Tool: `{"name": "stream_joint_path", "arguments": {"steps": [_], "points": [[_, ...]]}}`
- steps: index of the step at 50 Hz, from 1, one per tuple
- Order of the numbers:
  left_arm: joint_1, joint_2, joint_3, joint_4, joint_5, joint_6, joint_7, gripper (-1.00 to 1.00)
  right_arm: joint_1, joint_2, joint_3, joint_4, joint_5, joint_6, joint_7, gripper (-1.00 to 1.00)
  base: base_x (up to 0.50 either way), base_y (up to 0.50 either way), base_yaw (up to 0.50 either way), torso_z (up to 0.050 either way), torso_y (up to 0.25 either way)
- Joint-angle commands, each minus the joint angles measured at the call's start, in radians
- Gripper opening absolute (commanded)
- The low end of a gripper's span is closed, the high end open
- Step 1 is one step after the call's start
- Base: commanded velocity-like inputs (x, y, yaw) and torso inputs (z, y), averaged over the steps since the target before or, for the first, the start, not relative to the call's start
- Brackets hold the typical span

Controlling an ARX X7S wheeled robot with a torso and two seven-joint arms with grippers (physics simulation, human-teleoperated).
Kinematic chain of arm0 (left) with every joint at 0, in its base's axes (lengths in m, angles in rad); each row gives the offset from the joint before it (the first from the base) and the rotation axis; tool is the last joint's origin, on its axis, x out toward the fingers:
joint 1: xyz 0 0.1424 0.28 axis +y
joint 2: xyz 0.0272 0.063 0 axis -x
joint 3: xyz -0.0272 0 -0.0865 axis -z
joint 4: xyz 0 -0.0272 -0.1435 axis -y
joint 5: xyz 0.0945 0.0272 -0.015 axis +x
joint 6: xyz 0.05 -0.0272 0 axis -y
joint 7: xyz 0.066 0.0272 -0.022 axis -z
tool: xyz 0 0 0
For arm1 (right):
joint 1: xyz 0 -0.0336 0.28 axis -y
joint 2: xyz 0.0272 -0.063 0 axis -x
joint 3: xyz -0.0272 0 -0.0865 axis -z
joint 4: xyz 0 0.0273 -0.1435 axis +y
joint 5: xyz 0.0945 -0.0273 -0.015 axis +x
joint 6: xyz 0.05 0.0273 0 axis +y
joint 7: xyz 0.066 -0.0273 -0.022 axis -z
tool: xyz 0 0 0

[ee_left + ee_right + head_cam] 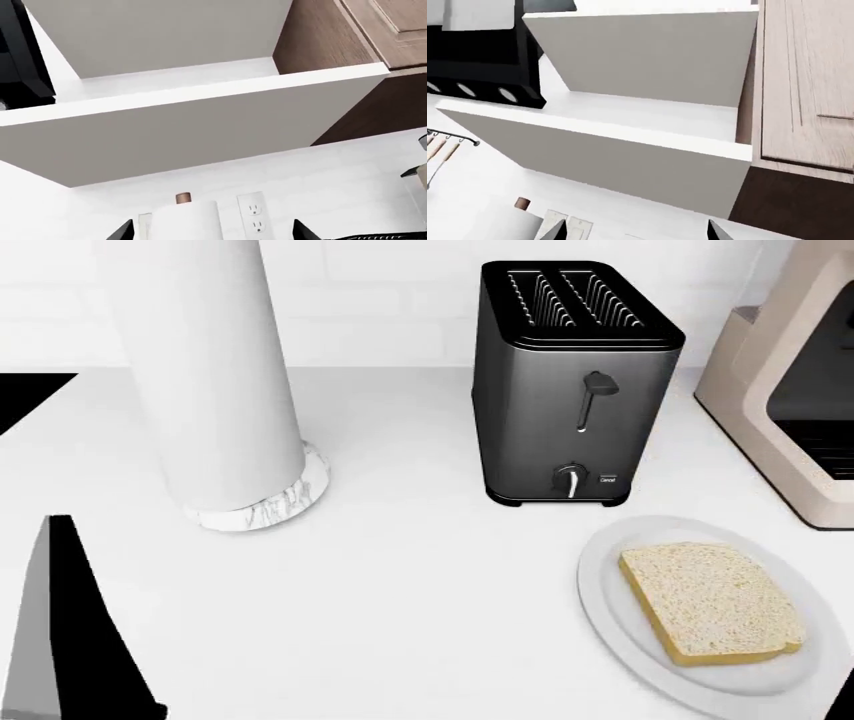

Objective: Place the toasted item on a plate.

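Observation:
In the head view the toasted item (707, 602), a square pale tan bread slice with a golden crust edge, lies flat on the round white plate (607, 605) at the front right of the counter. The plate stands just in front of the dark toaster (567, 390), whose slots are empty. My left gripper (213, 232) is open and empty, with its fingertips (123, 231) far apart, and points up at the wall and cabinets. My right gripper (637, 232) is also open and empty, with its fingertips (718, 231) spread wide. Neither gripper is near the plate.
A tall white paper-towel cylinder (200, 370) on a marble-patterned base (267, 505) stands at the left. A beige coffee machine (787, 380) is at the right edge. A dark arm part (60, 640) shows at the bottom left. The wrist views show white shelves (187, 125), a wall outlet (253, 217) and wooden cabinets (804, 85).

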Motion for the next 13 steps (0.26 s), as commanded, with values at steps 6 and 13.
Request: {"name": "stream_joint_path", "arguments": {"steps": [6,13], "points": [[0.543,0.551,-0.784,0.000,-0.035,0.195,0.505,1.00,-0.097,0.224,0.049,-0.003,-0.322,-0.158,0.351,1.00,0.00,0.00,0.00,0.000,0.000],[0.543,0.601,-0.820,0.000,-0.053,0.234,0.533,1.00,-0.097,0.193,0.106,-0.003,-0.372,-0.144,0.358,1.00,0.00,0.00,0.00,0.000,0.000]]}}
